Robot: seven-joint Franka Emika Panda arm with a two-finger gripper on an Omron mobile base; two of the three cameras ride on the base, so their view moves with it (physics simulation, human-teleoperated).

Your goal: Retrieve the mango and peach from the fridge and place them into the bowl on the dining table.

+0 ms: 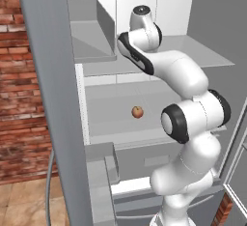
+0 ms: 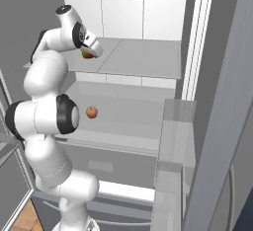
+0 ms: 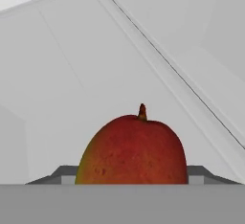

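Item one, the fridge [image 1: 48, 99]: I have both doors swung wide, the grey door panels framing my base views, white interior and glass shelves exposed, door bins on the inner faces.

Item two, the arm [image 1: 193, 119]: I see it rising from the base and reaching up and into the compartment, elbow bent, hand at the upper shelf [image 2: 143, 57].

Item three, the lower shelf [image 1: 111, 109]: a broad grey pane below the hand.

Item four, the peach [image 1: 137, 112]: round, orange-pink, sitting alone on that lower shelf, well apart from the arm's hand.

Item five, the mango [image 3: 133, 150]: red with a yellow-green edge, stem up, resting on the upper shelf. In the right base view I see it tucked just under the hand; in the hand view it sits close and centred, between the two finger tips.

Item six, the gripper [image 2: 90, 52]: at the mango. Its tips flank the fruit, but I cannot tell whether the jaws press it or stand clear of it.
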